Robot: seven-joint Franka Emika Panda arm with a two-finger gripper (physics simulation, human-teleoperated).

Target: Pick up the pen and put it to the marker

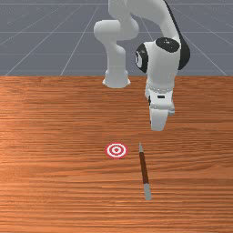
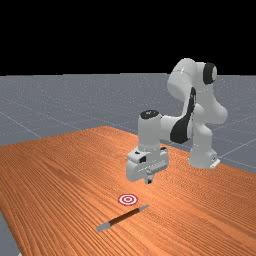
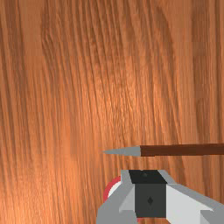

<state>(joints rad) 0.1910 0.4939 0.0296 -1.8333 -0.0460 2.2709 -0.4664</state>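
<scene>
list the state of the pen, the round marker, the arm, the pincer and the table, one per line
pen: lying on its side on the wood, not held, apart from the marker
marker: flat on the wood, uncovered, pen not yet on it
arm: bent, reaching out over the table
pincer: raised above the wood, pointing down, holding nothing
table: level, bearing the pen and marker

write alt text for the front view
A white robot arm reaches its gripper over a wooden table, where a brown-and-grey pen lies apart from it. Near the pen's pointed tip, toward the view's left, lies a red-and-white ringed marker.
</scene>
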